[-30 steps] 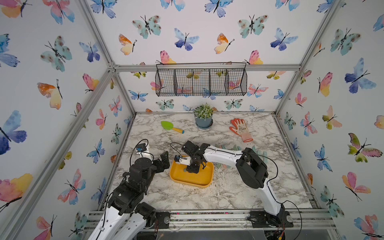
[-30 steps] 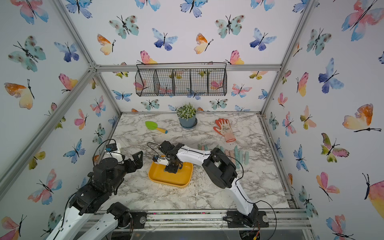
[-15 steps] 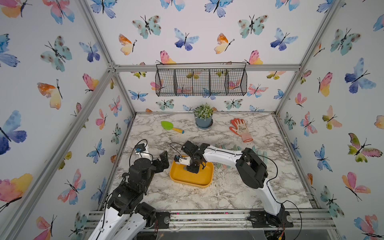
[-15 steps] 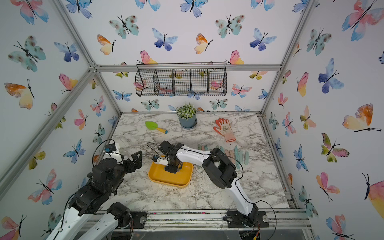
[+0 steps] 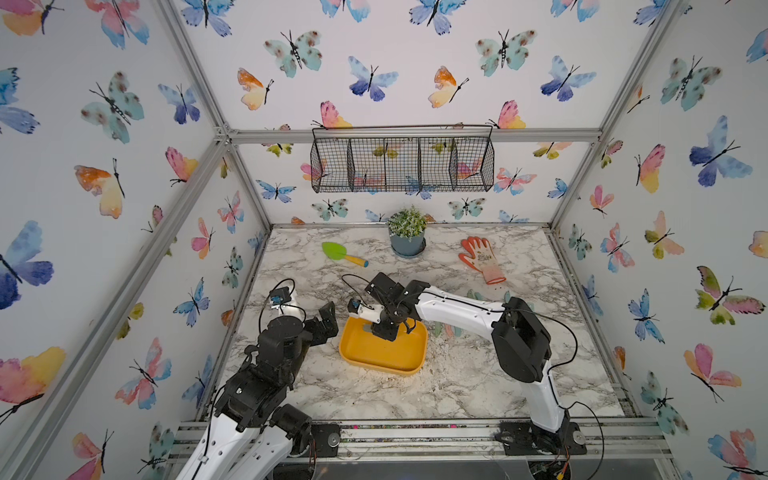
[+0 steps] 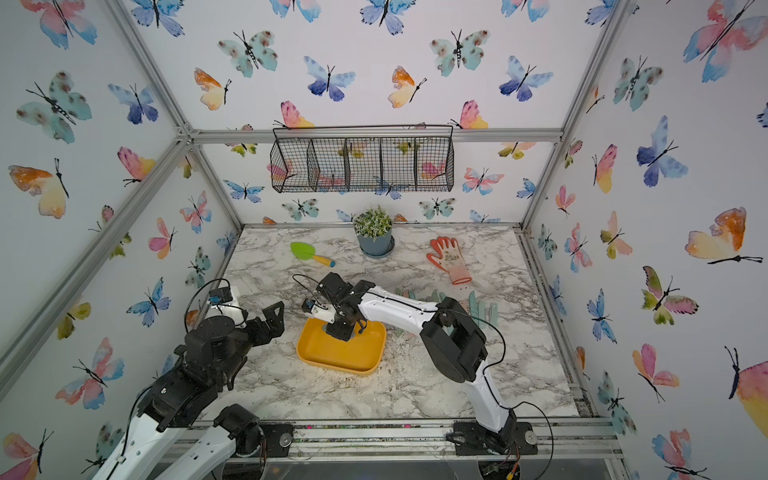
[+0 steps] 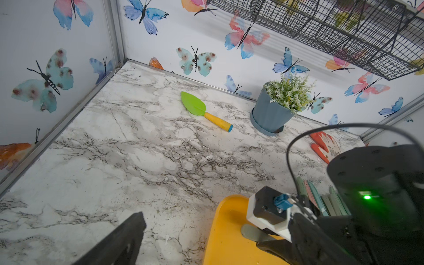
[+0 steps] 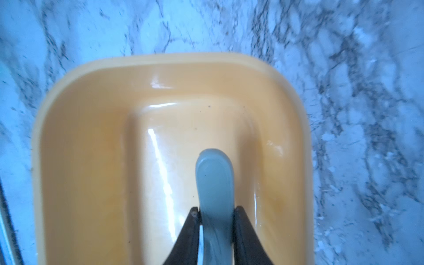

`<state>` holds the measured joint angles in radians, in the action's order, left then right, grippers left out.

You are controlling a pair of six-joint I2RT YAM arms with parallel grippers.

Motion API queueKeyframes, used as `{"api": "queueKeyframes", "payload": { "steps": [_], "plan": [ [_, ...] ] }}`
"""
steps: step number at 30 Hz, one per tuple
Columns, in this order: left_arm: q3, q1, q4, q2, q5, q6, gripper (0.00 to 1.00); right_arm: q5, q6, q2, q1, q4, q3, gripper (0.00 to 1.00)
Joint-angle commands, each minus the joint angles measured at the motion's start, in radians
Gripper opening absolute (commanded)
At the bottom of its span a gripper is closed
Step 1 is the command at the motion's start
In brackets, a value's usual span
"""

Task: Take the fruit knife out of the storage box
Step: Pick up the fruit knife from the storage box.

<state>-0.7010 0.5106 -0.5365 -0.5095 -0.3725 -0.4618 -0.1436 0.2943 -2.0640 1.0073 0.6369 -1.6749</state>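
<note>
Right gripper (image 8: 215, 208): seen clamped on the fruit knife (image 8: 214, 179), a black finger (image 8: 190, 229) pressed against each side of the grey-green piece.
Fruit knife: found inside the storage box (image 8: 174, 57), its rounded end pointing out over the glossy floor; whether it is lifted clear of that floor cannot be told.
Storage box: set on the marble table (image 5: 374, 395) near the front, in both top views (image 5: 382, 368) (image 6: 336, 365).
Right arm: stretched across from the right side, with the gripper (image 5: 384, 330) dipped into the box's far half.
Left gripper (image 5: 326, 320): held just beside the box's left edge, above the marble, nothing gripped; the jaws are parted, one finger (image 7: 124, 238) being seen well off to the side with bare marble next to it.
Back of table: a green trowel (image 5: 344, 254), a potted plant (image 5: 407, 232) and an orange glove (image 5: 482, 259) are spread along it, well apart from the box.
Behind the right arm: a row of pastel pieces (image 6: 482, 309) is laid on the marble.
Back wall: a black wire basket (image 5: 401, 164) is hung above the plant.
</note>
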Motion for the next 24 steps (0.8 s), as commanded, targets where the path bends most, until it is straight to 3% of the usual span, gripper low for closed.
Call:
{"api": "queueKeyframes", "payload": {
  "steps": [1,6,13,24],
  "plan": [
    [0.004,0.002,-0.007,-0.006,-0.014,-0.006,0.99,0.006,-0.061,0.074,-0.006,-0.024,0.034,0.24],
    [0.005,0.002,-0.005,-0.006,-0.007,-0.006,0.98,0.051,-0.182,0.185,-0.061,-0.067,0.091,0.21],
    [0.006,0.002,-0.001,-0.006,0.006,-0.001,0.98,0.114,-0.414,0.351,-0.229,-0.203,0.259,0.21],
    [0.007,0.002,0.001,-0.001,0.009,0.0,0.99,0.114,-0.621,0.297,-0.348,-0.263,0.386,0.2]
  ]
}}
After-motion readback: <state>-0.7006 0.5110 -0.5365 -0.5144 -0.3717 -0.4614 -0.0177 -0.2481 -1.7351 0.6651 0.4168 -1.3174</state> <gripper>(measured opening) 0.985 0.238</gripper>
